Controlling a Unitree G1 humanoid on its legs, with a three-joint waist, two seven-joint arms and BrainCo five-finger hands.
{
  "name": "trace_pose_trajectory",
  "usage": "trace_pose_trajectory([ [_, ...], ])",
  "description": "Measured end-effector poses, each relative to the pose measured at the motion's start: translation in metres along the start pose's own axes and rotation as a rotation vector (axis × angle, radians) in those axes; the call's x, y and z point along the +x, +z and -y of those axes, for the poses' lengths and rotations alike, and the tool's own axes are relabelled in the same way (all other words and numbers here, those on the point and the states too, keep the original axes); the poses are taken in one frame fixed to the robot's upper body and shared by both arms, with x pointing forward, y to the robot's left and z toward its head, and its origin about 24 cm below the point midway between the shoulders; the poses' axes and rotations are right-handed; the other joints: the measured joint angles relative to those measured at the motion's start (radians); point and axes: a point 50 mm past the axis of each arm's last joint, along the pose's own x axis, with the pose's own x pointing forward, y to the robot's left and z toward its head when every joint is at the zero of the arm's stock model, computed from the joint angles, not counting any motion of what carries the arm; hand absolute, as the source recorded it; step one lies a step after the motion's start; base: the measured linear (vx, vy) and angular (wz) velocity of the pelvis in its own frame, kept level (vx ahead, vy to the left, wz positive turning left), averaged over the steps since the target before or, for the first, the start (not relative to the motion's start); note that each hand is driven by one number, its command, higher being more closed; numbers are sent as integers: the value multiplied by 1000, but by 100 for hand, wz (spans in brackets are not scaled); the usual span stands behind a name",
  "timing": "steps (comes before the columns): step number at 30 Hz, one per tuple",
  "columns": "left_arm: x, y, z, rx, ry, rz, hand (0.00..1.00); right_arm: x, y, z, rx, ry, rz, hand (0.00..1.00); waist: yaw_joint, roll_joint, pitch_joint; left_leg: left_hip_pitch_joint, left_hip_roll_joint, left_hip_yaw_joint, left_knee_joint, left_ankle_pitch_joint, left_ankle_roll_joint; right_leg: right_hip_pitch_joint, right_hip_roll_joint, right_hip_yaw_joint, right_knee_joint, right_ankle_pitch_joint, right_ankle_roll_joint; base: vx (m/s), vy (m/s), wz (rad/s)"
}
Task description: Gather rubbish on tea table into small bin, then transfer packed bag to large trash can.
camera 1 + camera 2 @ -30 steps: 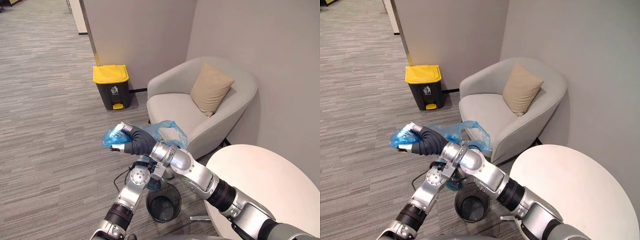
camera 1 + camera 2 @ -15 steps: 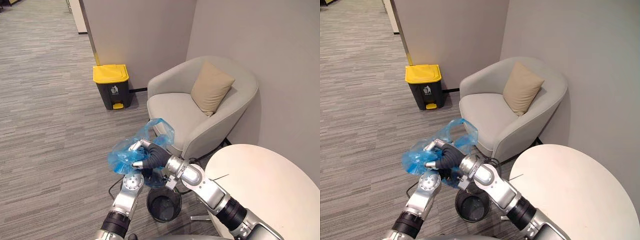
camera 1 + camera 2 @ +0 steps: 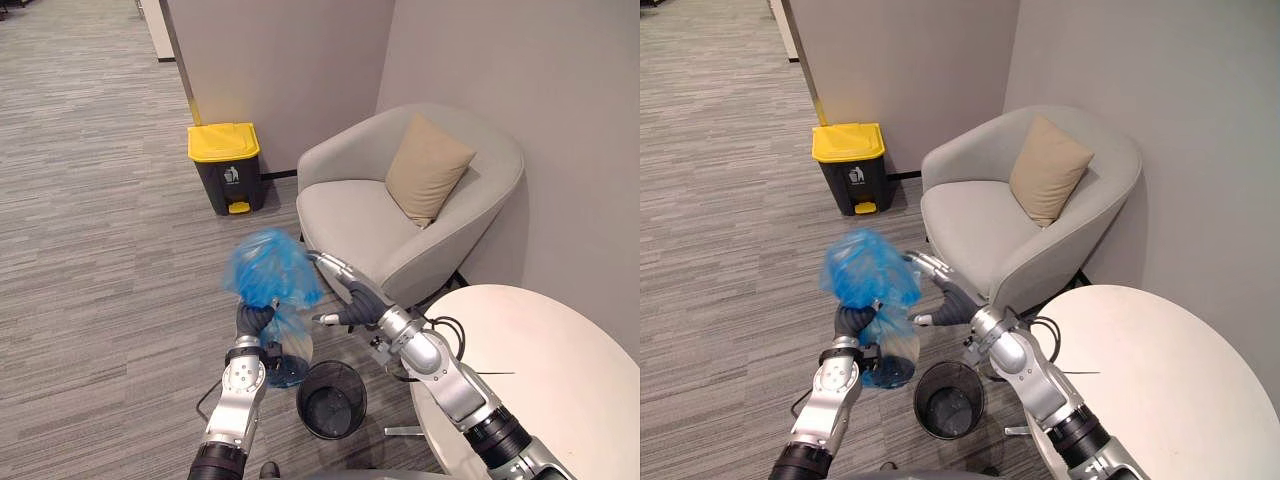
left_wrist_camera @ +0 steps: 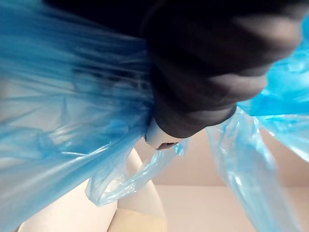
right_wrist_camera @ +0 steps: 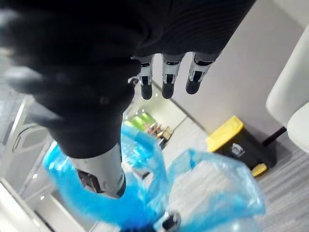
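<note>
Now, furthest left stands the large trash can (image 3: pixel 223 165), dark with a yellow lid that is down, against the wall and well apart from me across open floor. Nearer, my left hand (image 3: pixel 254 318) is raised with the blue bag (image 3: pixel 268 272) bunched over and around it. The plastic hides my fingers there, and my own wrist view gives me mostly blue film and the dark cover, so I cannot tell how they are set. The bag's filled lower part hangs below that hand, clear of the floor and just beside the small bin (image 3: pixel 330 400), not in it. The wire bin stands liner-less on the floor between my arms.

Next comes my right hand (image 3: pixel 355 297), near the bag's top. Its fingers (image 5: pixel 166 82) are straight and spread, the thumb is apart, and it has hold of nothing. Beyond it is the armchair (image 3: pixel 370 215), and the tea table (image 3: pixel 540 360) lies at my far right.

I judge the gathering finished and the bag lifted out, so the step in hand is the transfer. The next move calls for a sure hold on the bag's neck, a turn towards the yellow lid, a walk across to it, and some way of getting that lid up before the bag goes in
</note>
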Motion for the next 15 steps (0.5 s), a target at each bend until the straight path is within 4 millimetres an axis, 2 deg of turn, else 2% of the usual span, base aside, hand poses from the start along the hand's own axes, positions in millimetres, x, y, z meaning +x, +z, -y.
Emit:
trace_pose_trajectory([
  [3, -2, -4, -9, -3, 34, -16, 100, -6, -2, 15, 52, -97, -14, 0, -2, 1, 1, 1, 0, 0, 0, 0, 0, 0, 0, 0, -1, 0, 0, 0, 0, 0],
  [6, -7, -12, -17, -30, 61, -52, 100, -22, -16, 24, 180, -224, -92, 0, -3, 4, 3, 1, -1, 0, 0, -1, 1, 1, -1, -1, -2, 0, 0, 0, 0, 0],
  [9, -16, -24, -32, -53, 104, -101, 100, -46, -34, 30, 300, -345, -194, 0, -10, 11, 8, 1, -1, 0, 0, -1, 0, -2, -1, -2, -7, 0, 0, 0, 0, 0],
  [13, -23, -38, -42, -42, 118, -160, 100, -65, -54, 24, 384, -392, -302, 0, -27, 19, 13, 1, 1, 0, 0, -2, -1, 0, 1, -3, -11, 0, 0, 0, 0, 0],
  [15, -26, -50, -44, -24, 96, -211, 100, -83, -78, 9, 457, -406, -439, 0, -28, 21, 14, 1, 1, -2, 0, -3, -2, 4, 2, -5, -18, 2, -2, 0, 0, 0],
])
